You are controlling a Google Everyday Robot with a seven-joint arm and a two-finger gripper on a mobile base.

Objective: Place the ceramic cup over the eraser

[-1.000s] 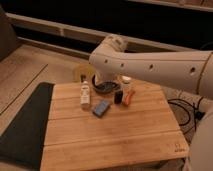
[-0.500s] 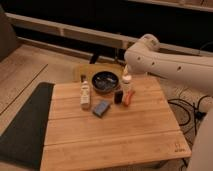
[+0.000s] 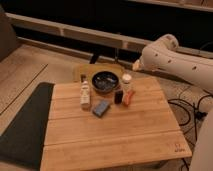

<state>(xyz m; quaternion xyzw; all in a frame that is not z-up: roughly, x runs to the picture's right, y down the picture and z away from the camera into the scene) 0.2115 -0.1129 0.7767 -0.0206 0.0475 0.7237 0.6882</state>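
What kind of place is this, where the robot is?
Probably an indoor test room or lab, though that's a guess. A small wooden table holds a ceramic cup and dark bowl, cables trail over the floor, and the robot's gripper hangs beyond the table's far edge.

You'll see the gripper [image 3: 136,64] only as a blur at the arm's [image 3: 170,57] tip, beyond the desk's [image 3: 115,135] far edge; arm's base is cropped.
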